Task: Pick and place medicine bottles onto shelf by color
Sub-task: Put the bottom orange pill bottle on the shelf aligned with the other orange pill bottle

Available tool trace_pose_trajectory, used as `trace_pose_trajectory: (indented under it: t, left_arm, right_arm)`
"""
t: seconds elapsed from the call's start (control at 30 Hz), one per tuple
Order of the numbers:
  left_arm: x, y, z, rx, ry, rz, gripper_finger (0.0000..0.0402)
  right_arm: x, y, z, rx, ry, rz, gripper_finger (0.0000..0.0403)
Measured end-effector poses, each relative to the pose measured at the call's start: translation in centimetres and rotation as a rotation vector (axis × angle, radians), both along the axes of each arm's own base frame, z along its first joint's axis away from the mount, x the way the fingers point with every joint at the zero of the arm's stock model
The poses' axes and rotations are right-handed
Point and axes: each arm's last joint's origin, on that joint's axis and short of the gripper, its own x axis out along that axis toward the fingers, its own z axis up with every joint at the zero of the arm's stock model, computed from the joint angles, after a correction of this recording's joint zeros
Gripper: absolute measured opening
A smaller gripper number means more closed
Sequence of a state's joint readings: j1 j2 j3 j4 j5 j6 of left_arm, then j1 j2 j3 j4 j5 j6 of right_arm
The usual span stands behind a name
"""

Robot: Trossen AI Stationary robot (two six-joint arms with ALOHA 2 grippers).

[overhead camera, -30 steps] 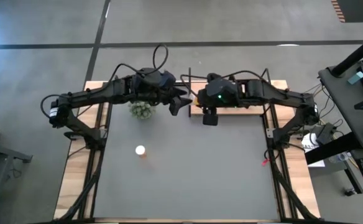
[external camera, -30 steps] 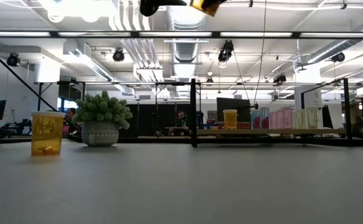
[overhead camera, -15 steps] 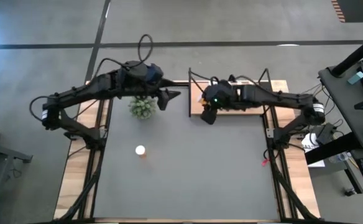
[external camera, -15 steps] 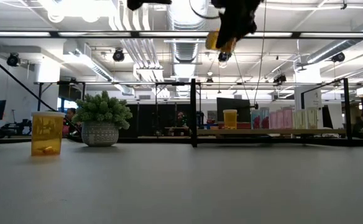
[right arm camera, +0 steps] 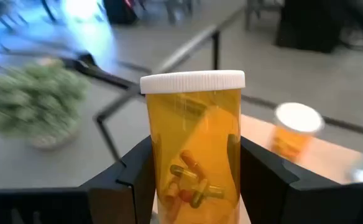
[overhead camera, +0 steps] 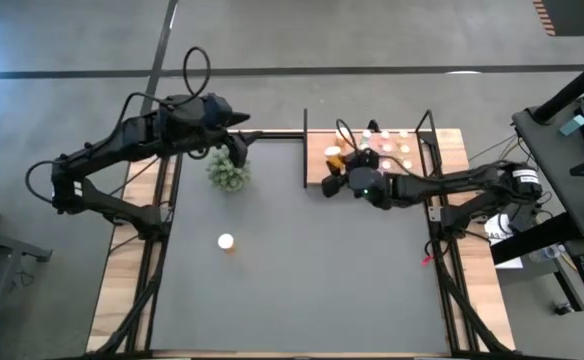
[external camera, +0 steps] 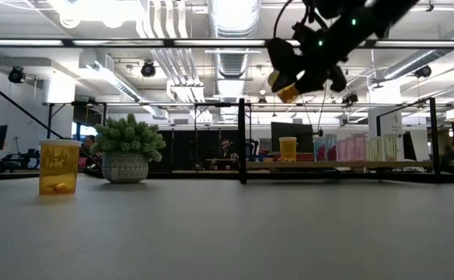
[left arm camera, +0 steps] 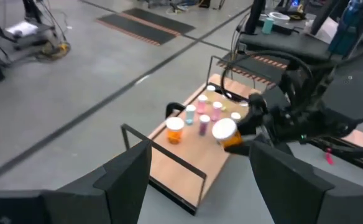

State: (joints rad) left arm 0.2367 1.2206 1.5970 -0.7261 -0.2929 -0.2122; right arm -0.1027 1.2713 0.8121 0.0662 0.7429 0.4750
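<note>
**Orange bottle carried above the shelf's near-left corner**

While the right gripper (overhead camera: 329, 186) hung over the near-left corner of the shelf (overhead camera: 317, 170), its two dark fingers (right arm camera: 132, 177) were clamped on opposite sides of an orange medicine bottle (right arm camera: 194, 146) with a white cap, through whose wall capsules could be seen. From table height that bottle (external camera: 287, 84) appeared tilted in mid-air, well above the board, with the right arm slanting down toward it from the upper right. A second orange bottle (overhead camera: 332, 154) stood on the shelf near its left edge, and a cluster of small pink vials (left arm camera: 201, 117) and other white-capped vials stood to the right of it toward the far-right part of the board; the black rods edging the shelf rose at its corners. A third orange bottle (overhead camera: 226, 242) stood alone on the dark worktop (overhead camera: 302, 270), left of centre and well apart from the shelf. The potted green plant ball (overhead camera: 228, 172) sat near the worktop's far edge, left of the shelf. The left gripper (overhead camera: 239, 147) was positioned just beyond the plant, by the far edge, with its fingers (left arm camera: 122, 180) spread apart and nothing between them; its wrist camera looked across to the shelf and the right arm
</note>
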Motion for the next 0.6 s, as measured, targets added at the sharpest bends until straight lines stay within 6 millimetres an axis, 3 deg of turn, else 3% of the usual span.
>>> trace_pose_trajectory:
  t: [0.17, 0.37, 0.6]
  left_arm:
    - [-0.4, 0.0, 0.2, 0.027, 0.002, 0.019, 0.0255]
    - [-0.2, 0.1, 0.1, 0.028, 0.009, 0.030, 0.0255]
    - [0.4, 0.4, -0.4, 0.032, 0.030, 0.059, 0.0255]
  right_arm:
    - [0.1, 0.1, -1.8, -0.173, -0.114, 0.008, 0.0173]
    - [-0.4, 0.1, -4.7, -0.281, 0.038, 0.024, 0.0173]
    - [-0.5, 0.3, -4.4, -0.259, -0.041, 0.005, 0.0173]
